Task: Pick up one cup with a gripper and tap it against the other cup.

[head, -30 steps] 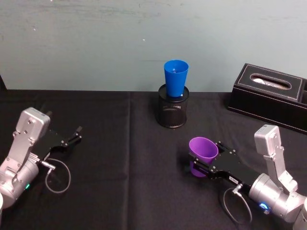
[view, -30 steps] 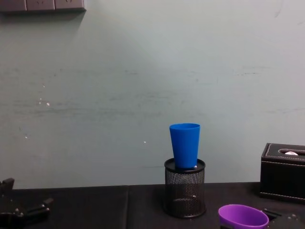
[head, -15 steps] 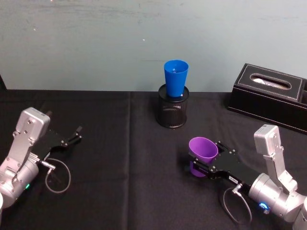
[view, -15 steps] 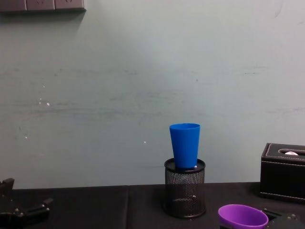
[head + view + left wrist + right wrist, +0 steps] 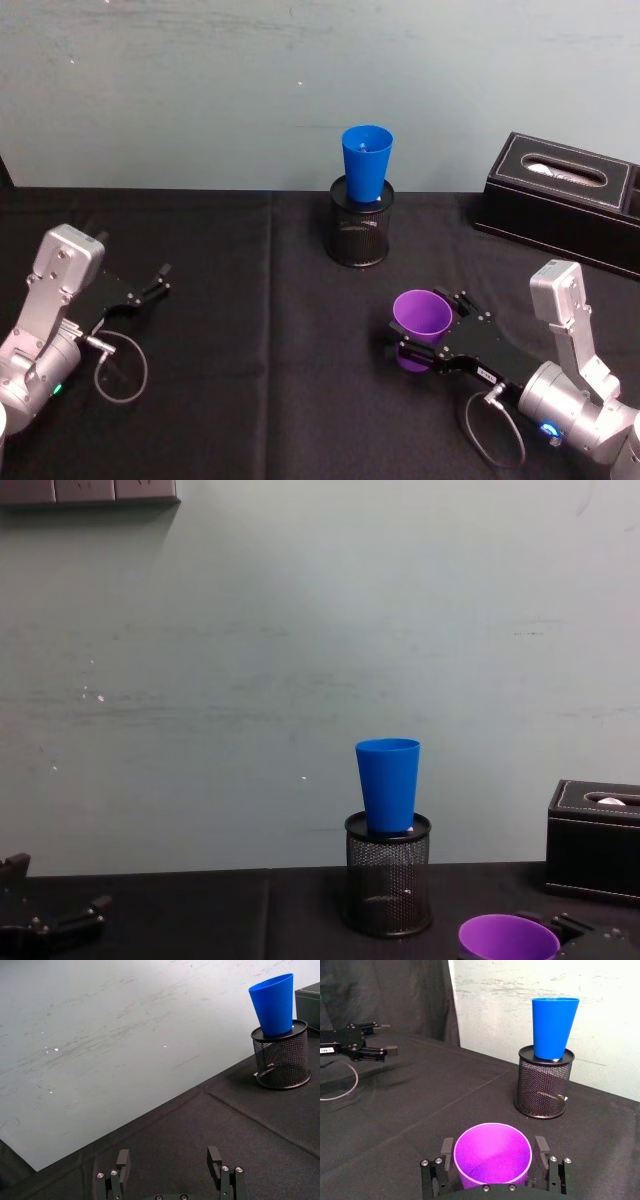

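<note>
Nearest you on the right, your right tool is open around the purple cup, one flat jaw just off each side of the cup's wall below the wide rim. That cup is sitting upright with its mouth open upward, on the black tabletop. Across on the near left, your left tool is resting low over the tabletop, its jaws standing apart with nothing between them. Farther back, near the middle, the blue cup is standing upright on a black mesh pen holder, well apart from the purple cup. Over at the far right, a black tissue box is sitting against the pale wall.
</note>
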